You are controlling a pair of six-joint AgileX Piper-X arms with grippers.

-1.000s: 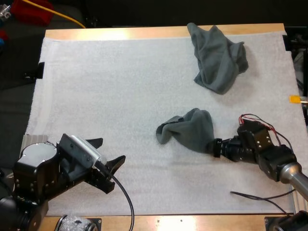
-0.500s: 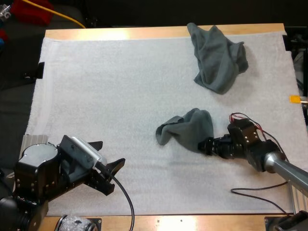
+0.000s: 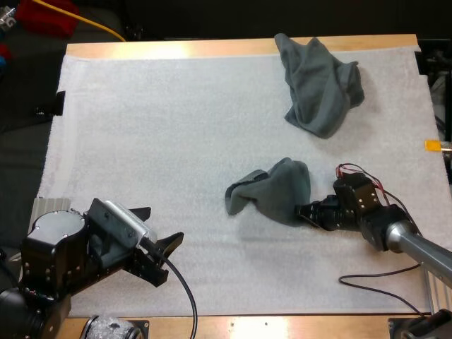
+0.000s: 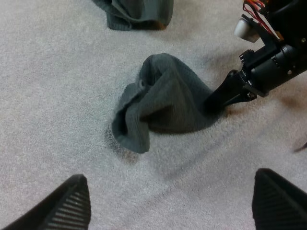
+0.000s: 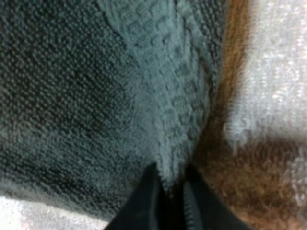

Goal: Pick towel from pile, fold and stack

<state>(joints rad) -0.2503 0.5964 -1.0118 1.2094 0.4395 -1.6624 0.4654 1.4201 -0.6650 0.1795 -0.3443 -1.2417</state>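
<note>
A crumpled dark grey-green towel [image 3: 272,191] lies right of the mat's middle. My right gripper [image 3: 301,210] is at its right edge, shut on a fold of the cloth. In the right wrist view its black fingers [image 5: 144,201] pinch the towel's [image 5: 96,86] thick hem between them. A second crumpled towel [image 3: 321,88] lies at the far right of the mat. My left gripper [image 3: 164,222] hovers open near the front left, well clear of both towels. From the left wrist view, the near towel [image 4: 163,103] bunches up with the right gripper [image 4: 212,102] at its side.
The white mat [image 3: 155,127] covers most of the wooden table [image 3: 176,48]. A loose black cable [image 3: 374,286] lies on the mat near the front right. The second towel [image 4: 136,12] sits beyond the held one.
My right gripper slid left into the near towel and shut on its edge, nudging the cloth slightly left. The left arm has stayed put.
</note>
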